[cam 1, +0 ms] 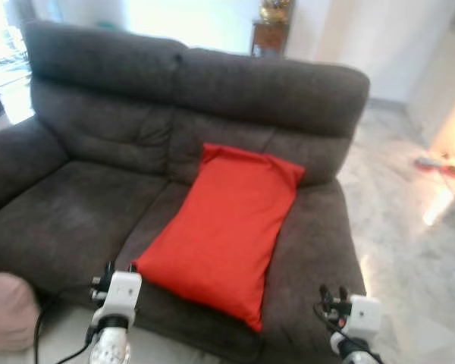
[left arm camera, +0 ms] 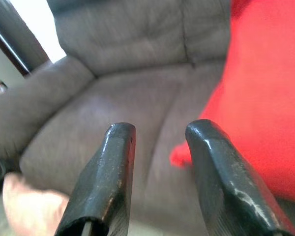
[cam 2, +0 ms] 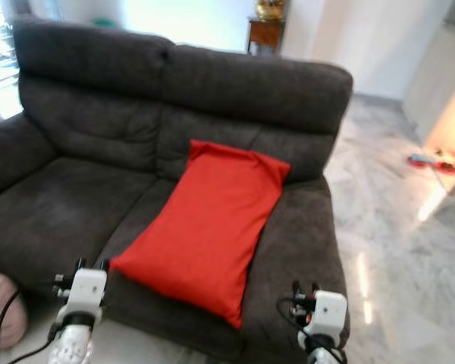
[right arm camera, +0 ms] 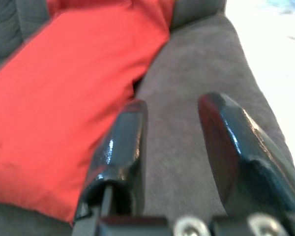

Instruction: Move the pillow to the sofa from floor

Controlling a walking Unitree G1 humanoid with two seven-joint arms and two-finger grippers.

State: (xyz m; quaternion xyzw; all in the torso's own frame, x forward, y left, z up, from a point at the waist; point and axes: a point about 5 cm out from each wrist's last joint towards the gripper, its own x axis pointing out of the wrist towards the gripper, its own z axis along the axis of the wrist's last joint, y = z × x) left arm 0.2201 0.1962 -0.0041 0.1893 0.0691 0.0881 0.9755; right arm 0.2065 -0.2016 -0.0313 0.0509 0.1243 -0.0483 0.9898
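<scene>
The red pillow (cam 1: 226, 227) lies on the seat of the dark grey sofa (cam 1: 76, 212), on the right-hand cushion, its top edge propped against the sofa's backrest and its lower corner reaching toward the sofa's front edge; it sits slanted across the cushion rather than square to it. The left gripper (left arm camera: 160, 142) hangs in front of the sofa's front edge, just left of the pillow's lower left corner; its two black fingers (left arm camera: 110, 172) stand apart with nothing between them, seat fabric and a corner of the pillow showing through the gap. The right gripper (right arm camera: 172, 123) hangs in front of the sofa's right front corner, to the right of the pillow and apart from it; its fingers (right arm camera: 125, 142) are likewise spread and hold nothing, with the bare right armrest showing between them. A pale pink cushion (cam 1: 6, 309) lies low at the sofa's left front corner; a small wooden stand (cam 1: 269, 34) with a gold ornament is behind the sofa's backrest; pale marble floor (cam 1: 409, 250) stretches to the right of the sofa.
</scene>
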